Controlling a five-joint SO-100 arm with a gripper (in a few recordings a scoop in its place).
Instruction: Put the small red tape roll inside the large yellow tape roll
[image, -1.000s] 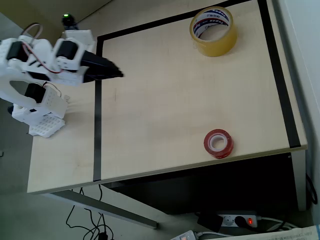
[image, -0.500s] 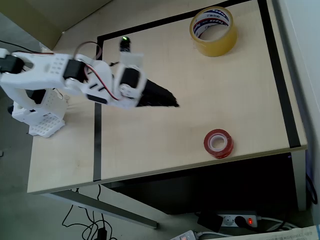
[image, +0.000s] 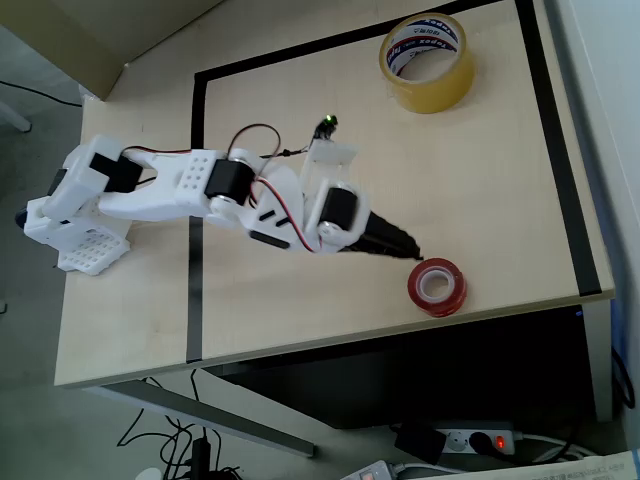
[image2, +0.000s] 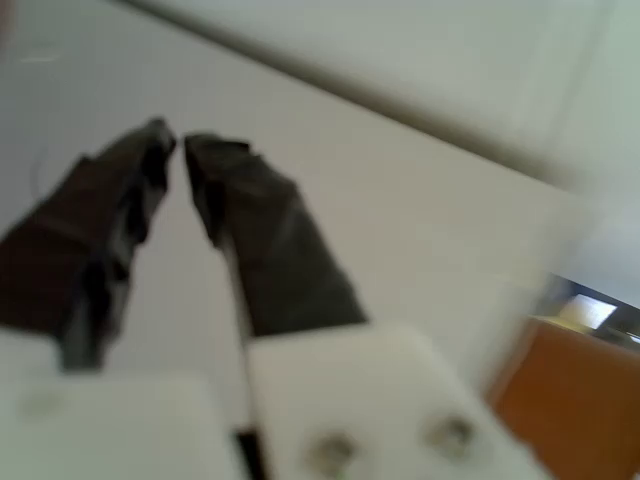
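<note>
The small red tape roll (image: 436, 286) lies flat near the table's front edge in the overhead view, its white core facing up. The large yellow tape roll (image: 427, 61) stands at the far right corner, a white printed core inside it. My white arm stretches across the table, and the black gripper (image: 412, 253) ends just left of and above the red roll, not touching it. In the blurred wrist view the gripper (image2: 181, 148) has its two dark fingers almost together with a thin gap and nothing between them.
Black tape lines (image: 196, 250) frame the work area on the pale wooden table (image: 480, 180). The table's front edge runs right below the red roll. A power strip (image: 470, 440) and cables lie on the floor below.
The arm has reached out from the left side of the table toward the front right, bringing the gripper tips close to the red roll. Both rolls stayed in place.
</note>
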